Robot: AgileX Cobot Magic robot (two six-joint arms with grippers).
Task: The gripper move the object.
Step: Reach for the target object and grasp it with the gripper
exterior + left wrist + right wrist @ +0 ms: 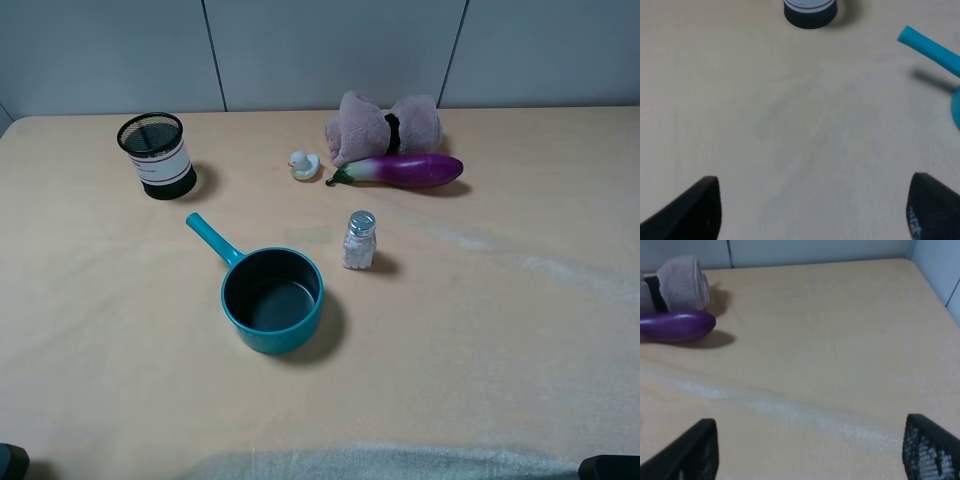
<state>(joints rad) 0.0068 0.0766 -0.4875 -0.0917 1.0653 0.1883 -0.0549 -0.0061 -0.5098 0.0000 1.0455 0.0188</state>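
Beige worktop (500, 330) before grey panelled wall (330, 50). Glass shaker (360, 240), silver cap, pale grains: upright near worktop centre, free-standing, just right of teal saucepan (272, 298), in front of purple aubergine (405, 170). Rolled pink towel (385, 125) behind aubergine; white duck figure (303, 165) beside its stem; black mesh cup (155, 155) far left. Left end effector (812, 215): jaws wide apart, nothing between, over bare worktop. Right end effector (810, 452): jaws wide apart, empty, well apart from shaker.
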